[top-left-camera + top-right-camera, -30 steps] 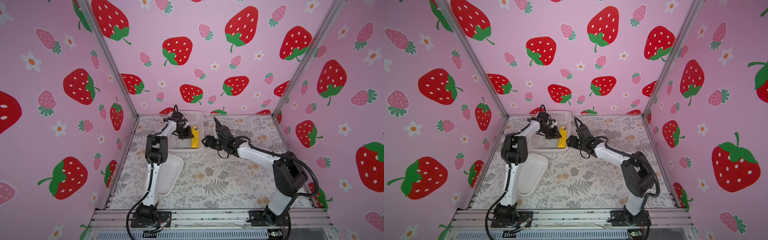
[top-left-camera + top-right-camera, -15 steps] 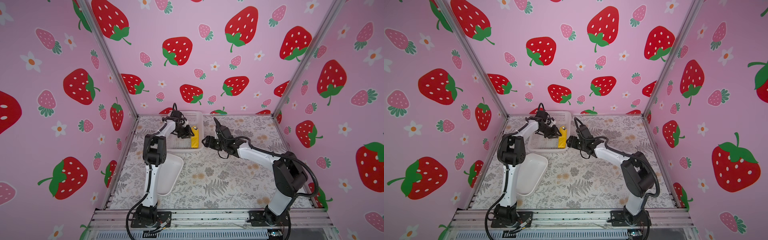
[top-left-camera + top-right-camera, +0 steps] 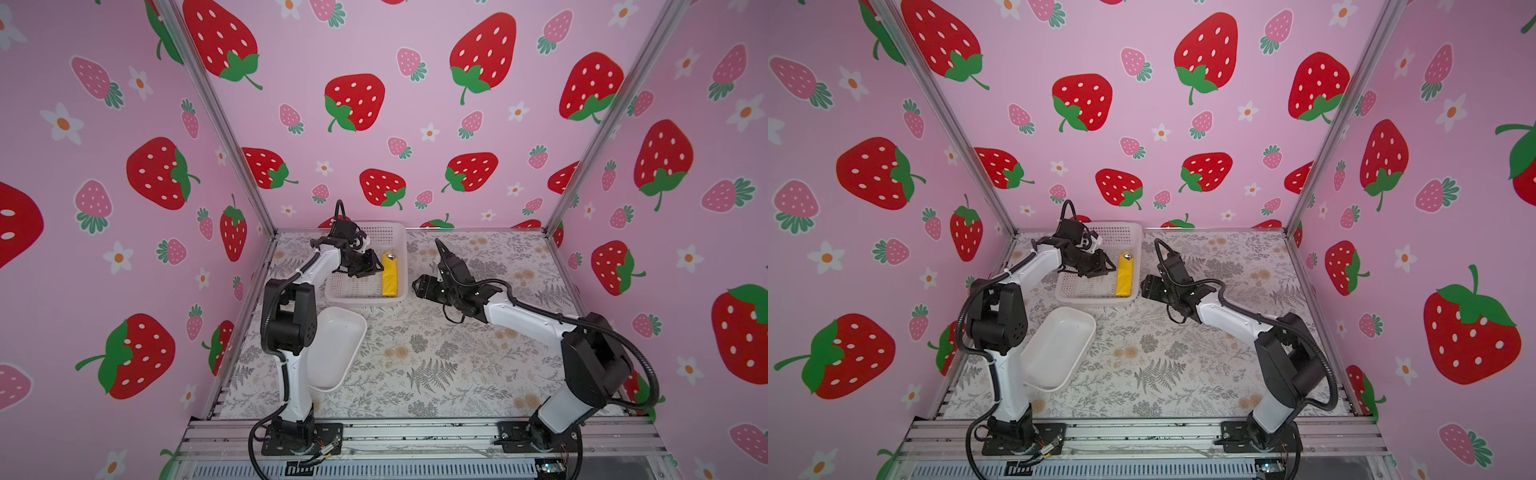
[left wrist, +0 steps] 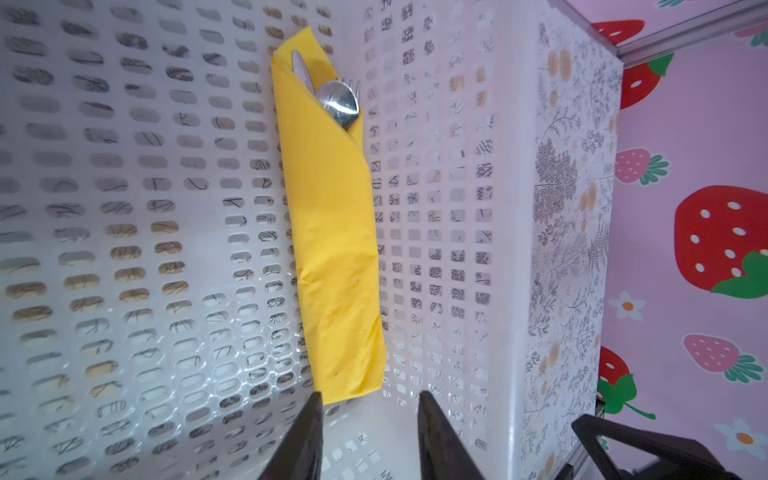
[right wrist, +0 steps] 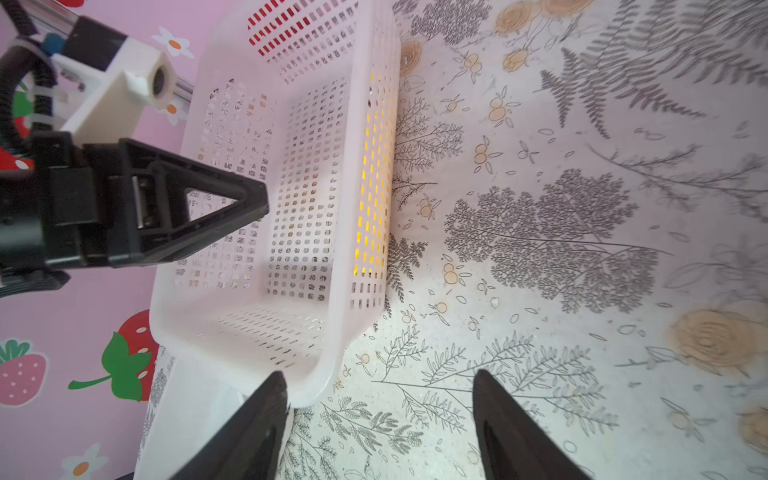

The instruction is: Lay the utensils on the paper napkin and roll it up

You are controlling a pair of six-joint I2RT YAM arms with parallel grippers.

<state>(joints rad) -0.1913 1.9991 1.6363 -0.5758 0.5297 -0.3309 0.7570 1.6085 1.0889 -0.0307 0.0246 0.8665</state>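
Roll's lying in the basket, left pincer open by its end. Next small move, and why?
Probably lift the left pincer straight up out of the basket. The paper napkin is rolled around the utensils and lies on the basket floor; the jaws stand apart, gripping nothing. The right pincer is open outside it.

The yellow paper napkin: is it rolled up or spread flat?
Rolled up: the yellow paper napkin forms a narrow roll with silvery metal utensils inside.
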